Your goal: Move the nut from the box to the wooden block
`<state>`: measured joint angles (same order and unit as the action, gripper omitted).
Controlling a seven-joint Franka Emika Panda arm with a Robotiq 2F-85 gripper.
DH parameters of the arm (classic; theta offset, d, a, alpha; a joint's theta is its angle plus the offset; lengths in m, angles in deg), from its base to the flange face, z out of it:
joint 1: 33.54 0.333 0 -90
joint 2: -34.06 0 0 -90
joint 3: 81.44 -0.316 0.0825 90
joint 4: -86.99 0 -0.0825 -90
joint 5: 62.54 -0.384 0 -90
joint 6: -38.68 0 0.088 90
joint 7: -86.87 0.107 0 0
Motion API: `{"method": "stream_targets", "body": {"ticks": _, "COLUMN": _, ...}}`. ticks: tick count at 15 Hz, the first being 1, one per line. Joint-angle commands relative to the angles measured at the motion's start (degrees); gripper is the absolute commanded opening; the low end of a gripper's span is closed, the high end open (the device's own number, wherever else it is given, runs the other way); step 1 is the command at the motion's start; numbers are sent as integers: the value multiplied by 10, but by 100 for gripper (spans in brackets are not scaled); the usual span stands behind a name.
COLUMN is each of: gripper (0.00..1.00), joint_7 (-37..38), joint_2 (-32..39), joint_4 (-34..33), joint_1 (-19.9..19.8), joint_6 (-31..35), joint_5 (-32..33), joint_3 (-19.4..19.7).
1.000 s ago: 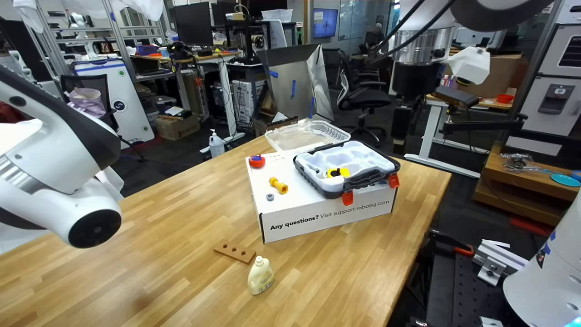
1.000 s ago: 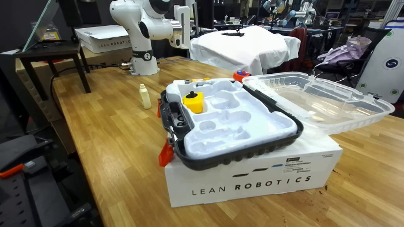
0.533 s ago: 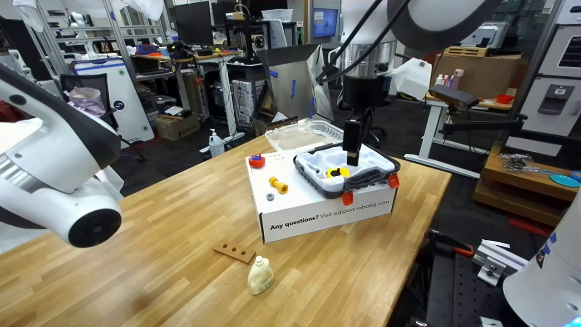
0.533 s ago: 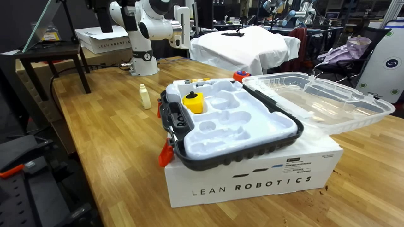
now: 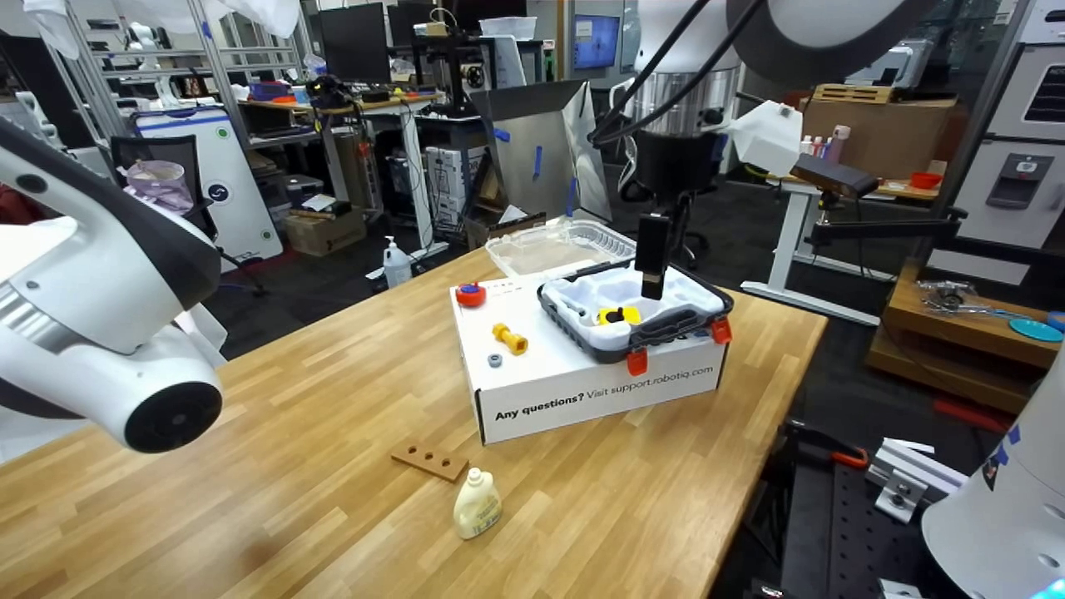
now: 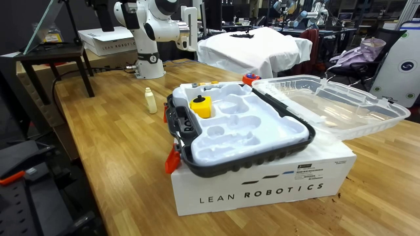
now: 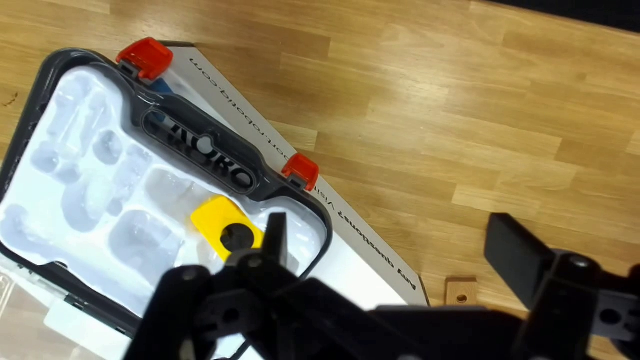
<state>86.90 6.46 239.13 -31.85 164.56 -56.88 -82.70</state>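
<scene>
Atop the box (image 5: 545, 359) — open case (image 6: 249, 113), yellow bolt (image 5: 509, 339) near the nut (image 5: 495, 360).

In the wrist view the box (image 7: 360, 280) lies below the gripper (image 7: 389, 235) and to its left, bearing the case (image 7: 215, 131), a toy (image 7: 215, 221) inside. In an exterior view, left of the gripper, nut (image 5: 495, 360) and bolt (image 5: 508, 338) rest on the box; lower left, bottle (image 5: 478, 506) and wooden block (image 5: 430, 464) adjoin on the table (image 5: 582, 516).

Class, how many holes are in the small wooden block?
3 in an exterior view, in a row along the wooden block: closest hole to the cream bottle, middle hole, farthest hole. The wrist view shows only one.
</scene>
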Motion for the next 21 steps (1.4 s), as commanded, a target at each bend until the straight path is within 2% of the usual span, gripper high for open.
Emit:
{"method": "stream_targets", "body": {"ticks": 1, "gripper": 100, "joint_7": -1, "joint_2": 0, "joint_4": -1, "joint_1": -2, "joint_6": -1, "joint_5": -2, "joint_3": -2}}
{"method": "stream_targets", "body": {"ticks": 5, "gripper": 100, "joint_7": -18, "joint_2": 13, "joint_4": -12, "joint_1": 3, "joint_6": -3, "joint_5": -11, "joint_3": 4}}
{"method": "stream_targets", "body": {"ticks": 9, "gripper": 100, "joint_7": -46, "joint_2": 58, "joint_4": -54, "joint_1": 16, "joint_6": 35, "joint_5": -11, "joint_3": 1}}
{"method": "stream_targets", "body": {"ticks": 14, "gripper": 100, "joint_7": -78, "joint_2": 171, "joint_4": -141, "joint_1": 47, "joint_6": 80, "joint_5": -47, "joint_3": -4}}
{"method": "stream_targets", "body": {"ticks": 18, "gripper": 100, "joint_7": -90, "joint_2": 266, "joint_4": -212, "joint_1": 49, "joint_6": 91, "joint_5": -61, "joint_3": -15}}
{"method": "stream_targets", "body": {"ticks": 21, "gripper": 100, "joint_7": -82, "joint_2": 324, "joint_4": -267, "joint_1": 43, "joint_6": 84, "joint_5": -46, "joint_3": -18}}
